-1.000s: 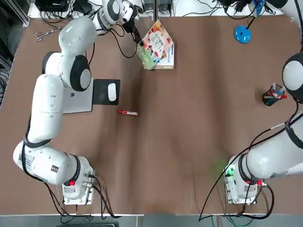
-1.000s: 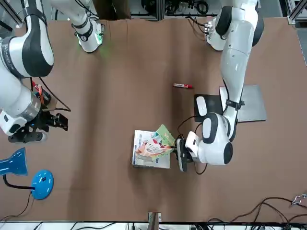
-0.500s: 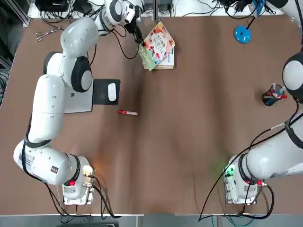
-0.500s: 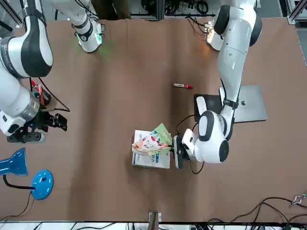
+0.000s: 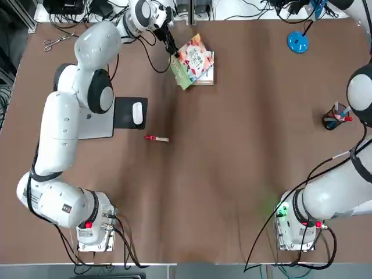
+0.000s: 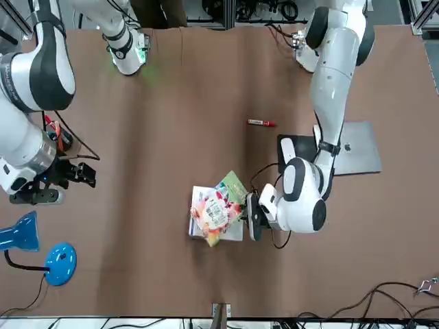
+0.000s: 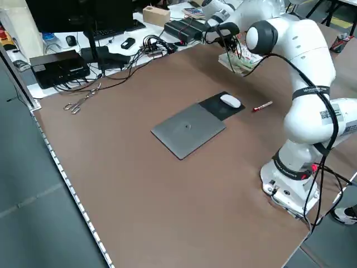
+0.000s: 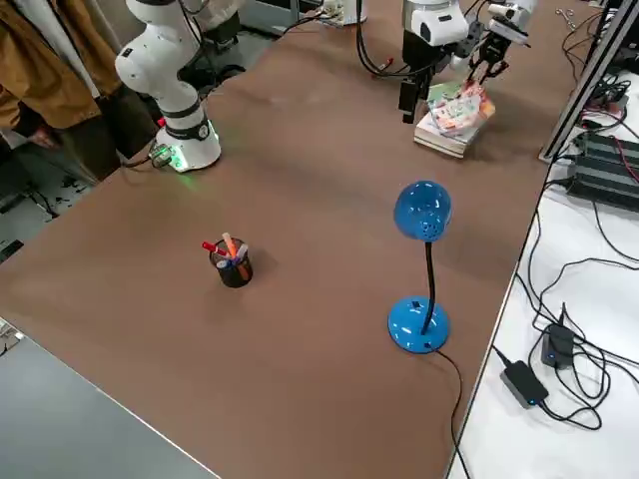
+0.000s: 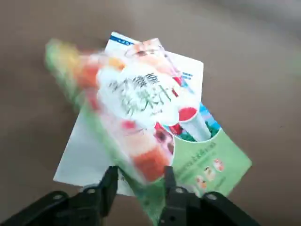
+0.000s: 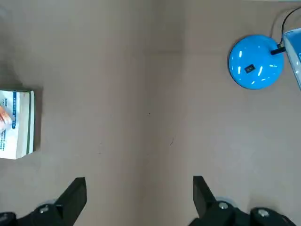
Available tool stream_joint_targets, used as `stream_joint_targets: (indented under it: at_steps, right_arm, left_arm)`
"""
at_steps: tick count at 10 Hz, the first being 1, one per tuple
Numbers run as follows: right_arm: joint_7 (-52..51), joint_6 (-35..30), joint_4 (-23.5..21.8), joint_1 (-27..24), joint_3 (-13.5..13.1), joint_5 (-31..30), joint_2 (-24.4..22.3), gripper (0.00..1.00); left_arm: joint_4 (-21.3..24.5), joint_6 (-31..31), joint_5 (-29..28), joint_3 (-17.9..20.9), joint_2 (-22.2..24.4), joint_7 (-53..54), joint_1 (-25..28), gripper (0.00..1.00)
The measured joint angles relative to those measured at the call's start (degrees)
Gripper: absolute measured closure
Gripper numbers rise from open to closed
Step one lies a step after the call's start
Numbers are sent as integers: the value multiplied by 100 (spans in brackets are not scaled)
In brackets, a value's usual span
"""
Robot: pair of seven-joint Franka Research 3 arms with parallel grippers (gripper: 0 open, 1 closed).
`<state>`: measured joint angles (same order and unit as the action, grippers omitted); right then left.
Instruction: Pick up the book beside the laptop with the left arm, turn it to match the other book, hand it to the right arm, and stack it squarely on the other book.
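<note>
Green-edged, the snack packet is sitting askew over the book (image 9: 84,150), presumably being let go, the left tool (image 9: 141,174) gaping above it, the right tool (image 10: 140,188) hanging open well apart.

A brown tabletop (image 5: 203,186) holds a grey laptop (image 7: 188,129) beside a black mouse pad (image 7: 215,106), a red-and-white marker (image 5: 157,139) nearby, a thick white book (image 6: 232,232), a metal tool (image 7: 82,100), a blue lamp (image 8: 418,324) and a pen cup (image 8: 235,271)

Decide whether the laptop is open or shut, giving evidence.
Shut: the laptop lies flat, logo showing, with no screen raised.
</note>
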<state>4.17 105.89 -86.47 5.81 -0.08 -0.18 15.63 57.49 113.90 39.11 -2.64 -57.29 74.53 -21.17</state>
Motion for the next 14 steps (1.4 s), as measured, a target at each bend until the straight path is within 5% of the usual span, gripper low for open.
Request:
stream_joint_targets:
  at_steps: [3, 5, 8, 10, 11, 14]
  right_arm:
    - [0, 0, 0, 0, 0, 0, 1, 0]
    - [55, 1, 0, 18, 12, 14, 18, 0]
    - [1270, 340, 1, 452, 55, 160, 167, 6]
    - [2198, 750, -1, 1050, 78, 316, 416, 34]
    - [2586, 1052, 1, 1338, 82, 410, 595, 40]
    - [3432, 2306, 45, 1991, 83, 441, 1223, 92]
  left_arm:
    - [-14, 99, 0, -6, 0, 0, -30, 1]
    - [-71, 110, 1, -4, 18, -110, -31, 1]
    - [-205, -495, -592, 192, 521, -1993, 35, 0]
    - [-206, -1024, -1170, 282, 980, -3400, 220, 0]
    - [-205, -1280, -1377, 302, 1153, -4032, 361, 0]
    - [-206, -2296, -2315, 309, 1771, -5943, 635, 0]
